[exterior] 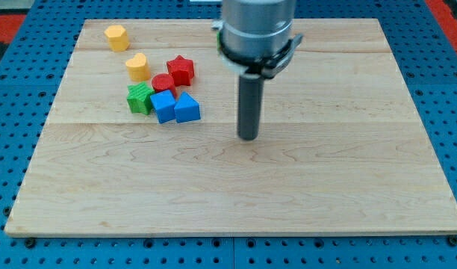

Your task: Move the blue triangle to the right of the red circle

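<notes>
blue triangle (187,109) is a small chunky wedge with a peaked top, sitting left of centre on the wooden board (325,179), touching the blue cube (163,106) and just below-right of the red circle (163,83). my tip (248,137) is a bare rod holding nothing, off to the triangle's right with a clear gap.

Wooden board (288,187): blue triangle (187,109), red circle (163,83), five other blocks, view's upper left.

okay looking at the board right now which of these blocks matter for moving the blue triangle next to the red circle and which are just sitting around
Part of the job:
blue triangle
red circle
my tip, apart from the blocks, near the view's middle

Just lying about:
blue cube
green block
red star
two yellow blocks
</notes>
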### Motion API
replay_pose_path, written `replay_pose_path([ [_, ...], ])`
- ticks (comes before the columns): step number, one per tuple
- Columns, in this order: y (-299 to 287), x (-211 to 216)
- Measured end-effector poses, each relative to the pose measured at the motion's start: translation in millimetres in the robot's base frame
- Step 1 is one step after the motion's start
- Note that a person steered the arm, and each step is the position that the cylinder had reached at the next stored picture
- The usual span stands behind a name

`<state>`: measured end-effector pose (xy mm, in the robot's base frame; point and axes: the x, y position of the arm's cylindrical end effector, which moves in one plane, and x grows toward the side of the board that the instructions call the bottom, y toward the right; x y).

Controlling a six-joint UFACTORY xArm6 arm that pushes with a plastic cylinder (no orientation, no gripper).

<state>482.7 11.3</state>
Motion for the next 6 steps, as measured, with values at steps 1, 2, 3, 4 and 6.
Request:
replay_pose_path([
  [1, -37.9, 20.3],
  [2, -54.2, 1.1],
  [3, -69.5, -7.4],
  [4, -78.4, -35.9],
  [6, -102.2, -56.3],
])
